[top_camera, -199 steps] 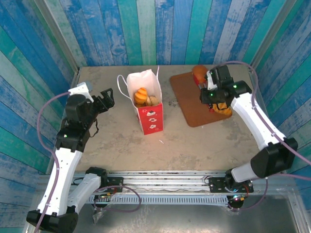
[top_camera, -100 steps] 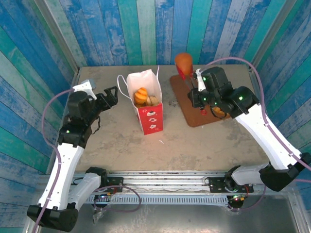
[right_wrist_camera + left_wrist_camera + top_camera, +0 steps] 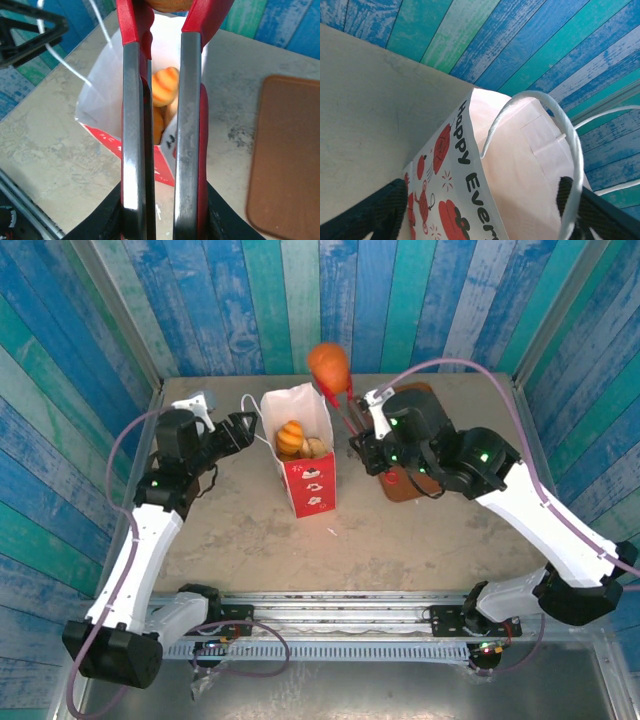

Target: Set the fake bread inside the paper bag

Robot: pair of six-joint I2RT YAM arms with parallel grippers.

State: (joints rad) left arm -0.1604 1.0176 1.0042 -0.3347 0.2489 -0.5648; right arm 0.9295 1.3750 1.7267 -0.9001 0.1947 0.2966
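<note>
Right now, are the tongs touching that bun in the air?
Touching. In the right wrist view the tongs press their red tips against both sides of the bun; the top view shows it pinched at their end too.

The right gripper (image 3: 162,220) clamps red-handled tongs (image 3: 134,125) that stand in front of the paper bag (image 3: 107,100) and pinch an orange bun (image 3: 170,4) above its open mouth, with golden pastries (image 3: 165,85) inside it and a brown board (image 3: 290,160) to its right.
</note>
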